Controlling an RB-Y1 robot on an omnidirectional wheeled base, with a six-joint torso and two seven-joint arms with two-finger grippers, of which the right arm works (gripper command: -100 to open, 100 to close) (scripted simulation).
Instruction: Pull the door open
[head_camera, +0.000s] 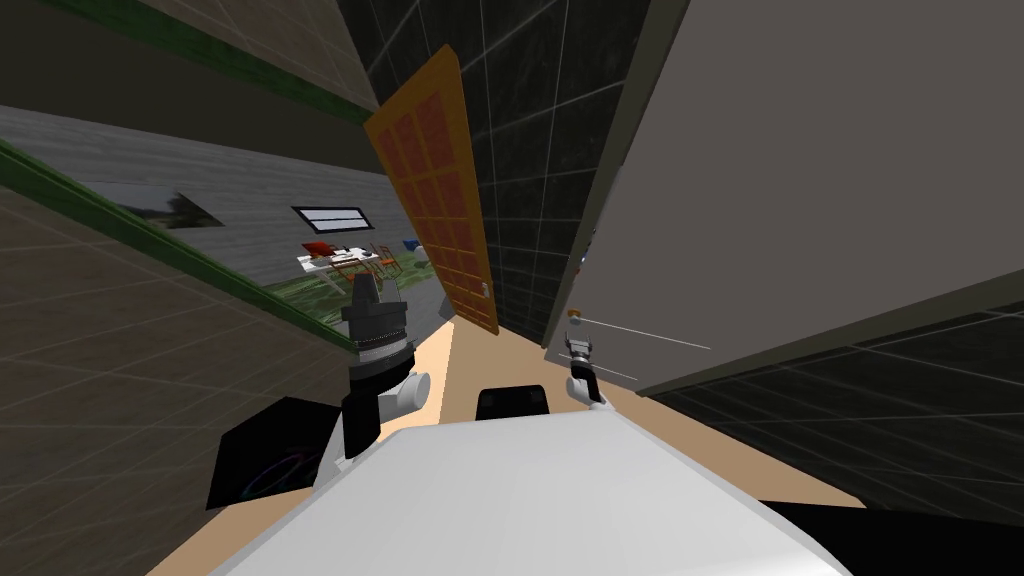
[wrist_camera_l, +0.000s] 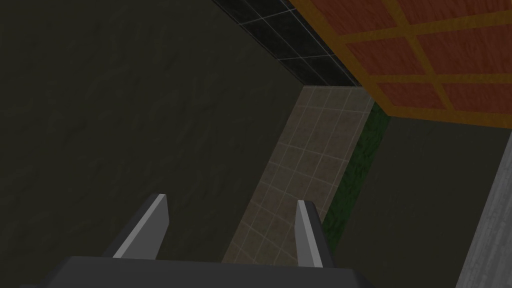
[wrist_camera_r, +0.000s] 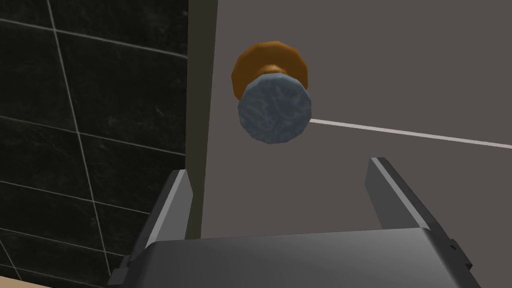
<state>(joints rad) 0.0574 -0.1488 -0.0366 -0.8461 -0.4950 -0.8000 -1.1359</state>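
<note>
**Tiled hallway: knob (wrist_camera_r: 274, 107) dead ahead of right hand (wrist_camera_r: 277, 167)**

Black tiled wall (wrist_camera_r: 90, 125) alongside grey door (wrist_camera_r: 400, 75). Round knob near door's edge, stem pointing out toward hand, just beyond fingertips and centred between them, not yet enclosed. Right hand spread wide, empty, nearer by far. Well apart, raised: left hand (wrist_camera_l: 231, 199), also wide.

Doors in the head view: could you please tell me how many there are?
2. An orange panelled door stands ahead, beside the dark tiled wall; a grey door is on the right, its knob just ahead of the open right gripper. Others may be hidden.
</note>
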